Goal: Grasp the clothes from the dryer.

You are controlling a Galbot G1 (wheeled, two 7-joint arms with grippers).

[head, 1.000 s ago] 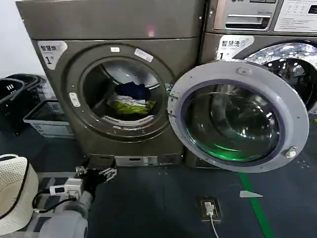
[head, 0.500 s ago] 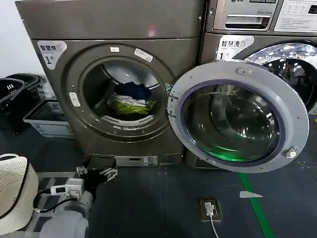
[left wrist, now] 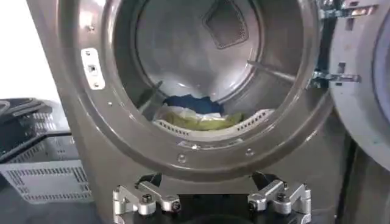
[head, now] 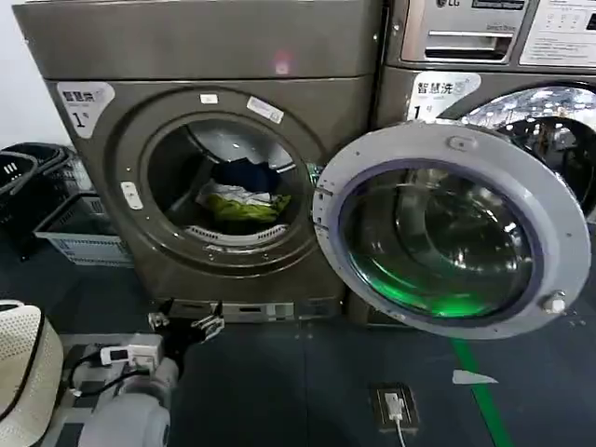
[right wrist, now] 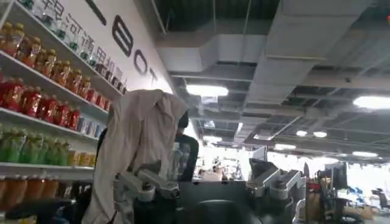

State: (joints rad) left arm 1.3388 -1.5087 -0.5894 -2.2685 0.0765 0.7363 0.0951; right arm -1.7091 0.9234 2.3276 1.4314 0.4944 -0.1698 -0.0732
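one pile of clothes point(head: 240, 199) lies low in the drum of the dryer point(head: 209, 149), yellow-green on top of white with dark navy behind it, and your left wrist view shows the same heap point(left wrist: 201, 117) sitting just behind the perforated lip at the bottom of the porthole. you have the grey-rimmed glass door point(head: 452, 228) swung fully open to the right, covering the front of the lg-marked machine point(head: 494, 56) next to it. your left gripper point(head: 186, 325) hangs low in front of the dryer's base panel, well below the porthole and well apart from the clothes, with its jaws spread wide and nothing between them; the left wrist view shows both fingers point(left wrist: 139, 198) standing apart at the near edge of the picture, aimed at the porthole. compared with half a second ago, the whole scene sits a little differently in your head view: the dryer has slid slightly left and looms somewhat larger, the door reaches lower, and the gripper sits a touch lower in the picture, while the clothes have not shifted inside the drum. your right gripper point(right wrist: 210, 185) is parked away from the work, pointing up toward a ceiling and shelves of bottles point(right wrist: 36, 91), its jaws also apart and empty. grey and dark baskets point(head: 65, 223) stand on the floor to the left of the dryer, and a white mesh basket point(head: 23, 372) sits at the lower left corner beside your left arm.
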